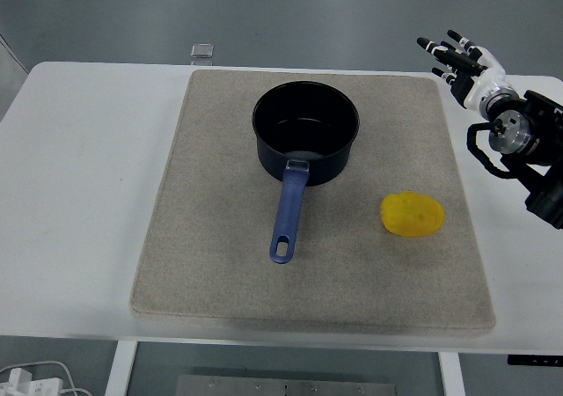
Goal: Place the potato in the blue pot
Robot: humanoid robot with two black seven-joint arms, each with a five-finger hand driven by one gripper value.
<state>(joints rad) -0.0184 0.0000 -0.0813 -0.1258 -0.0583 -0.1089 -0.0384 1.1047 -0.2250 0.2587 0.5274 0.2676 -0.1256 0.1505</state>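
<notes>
potato [412, 215] lying on grey mat [220, 273], long axis left-right, well right of blue pot [305, 132], pot handle [288, 215] pointing toward near edge, right hand [459, 59] fingers spread, empty, above worktop [79, 176] far right
</notes>
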